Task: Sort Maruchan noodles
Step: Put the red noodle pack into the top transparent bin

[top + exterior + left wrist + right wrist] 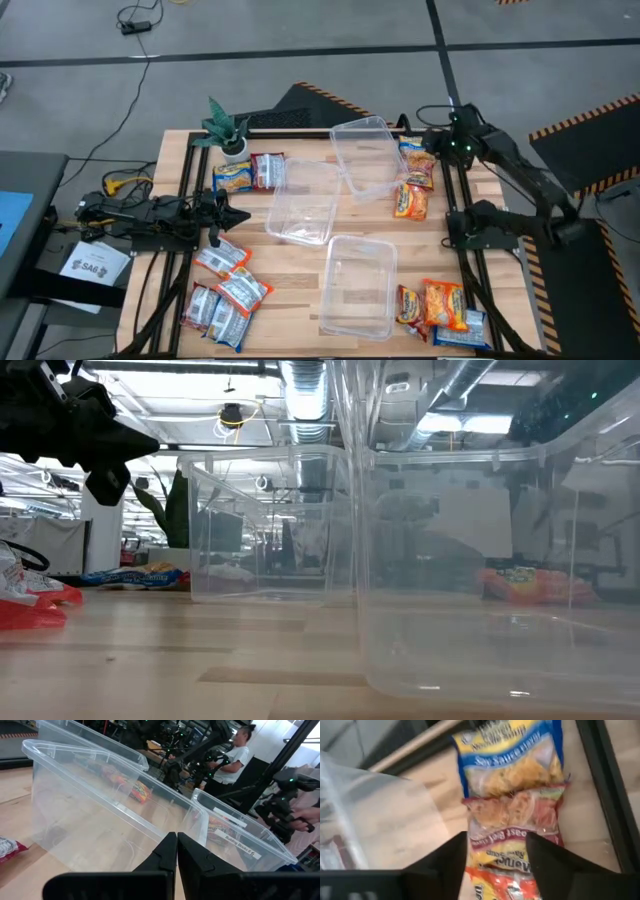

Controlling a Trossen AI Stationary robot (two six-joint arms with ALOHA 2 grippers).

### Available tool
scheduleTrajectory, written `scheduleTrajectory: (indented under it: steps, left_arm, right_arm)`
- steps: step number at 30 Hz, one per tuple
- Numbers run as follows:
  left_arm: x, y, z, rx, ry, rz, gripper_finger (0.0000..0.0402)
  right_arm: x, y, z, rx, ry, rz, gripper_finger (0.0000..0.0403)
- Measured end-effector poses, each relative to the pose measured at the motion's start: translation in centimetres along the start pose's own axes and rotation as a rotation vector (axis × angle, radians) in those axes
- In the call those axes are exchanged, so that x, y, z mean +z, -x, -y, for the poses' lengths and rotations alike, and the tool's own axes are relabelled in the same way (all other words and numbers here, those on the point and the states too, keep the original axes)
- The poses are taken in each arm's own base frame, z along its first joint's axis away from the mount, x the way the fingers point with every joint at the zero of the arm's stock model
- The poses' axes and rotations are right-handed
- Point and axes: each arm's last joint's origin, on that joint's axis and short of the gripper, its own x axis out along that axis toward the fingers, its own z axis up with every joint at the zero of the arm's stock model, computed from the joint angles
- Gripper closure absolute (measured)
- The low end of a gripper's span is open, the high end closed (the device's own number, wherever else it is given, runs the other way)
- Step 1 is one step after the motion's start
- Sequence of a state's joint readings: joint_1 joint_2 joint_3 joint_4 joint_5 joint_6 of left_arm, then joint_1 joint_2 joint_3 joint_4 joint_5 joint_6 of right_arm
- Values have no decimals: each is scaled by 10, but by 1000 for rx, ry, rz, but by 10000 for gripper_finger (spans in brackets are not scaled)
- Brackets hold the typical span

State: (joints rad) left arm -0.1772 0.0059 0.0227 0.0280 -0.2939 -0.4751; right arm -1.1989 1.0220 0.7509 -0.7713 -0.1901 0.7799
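Over the desk's [300, 260] far right corner our right claw [497, 857] hangs spread wide above the red Maruchan packet [512, 827] below the blue one [512, 757], apparently to pick it, while our left claw [176, 851], closed and empty, waits.

You're in a robotics lab: exposed ceiling ducts [300, 390], hazard-striped floor tape [590, 115], loose cables [135, 20], more robot rigs [200, 755] beyond your table.

Overhead and table-level views share clear tubs [302, 205] (wrists close-up).
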Motion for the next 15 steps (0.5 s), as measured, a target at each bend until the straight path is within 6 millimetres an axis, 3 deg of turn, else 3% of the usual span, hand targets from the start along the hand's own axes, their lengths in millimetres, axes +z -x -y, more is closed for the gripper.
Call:
scheduleTrajectory:
  steps: [5, 15]
  left_arm:
    - [0, 0, 0, 0, 0, 0, 401]
    - [0, 0, 0, 0, 0, 0, 401]
  right_arm:
    - [-1, -21, 6, -121, -20, -69, 125]
    - [-6, -56, 11, -215, -30, -95, 121]
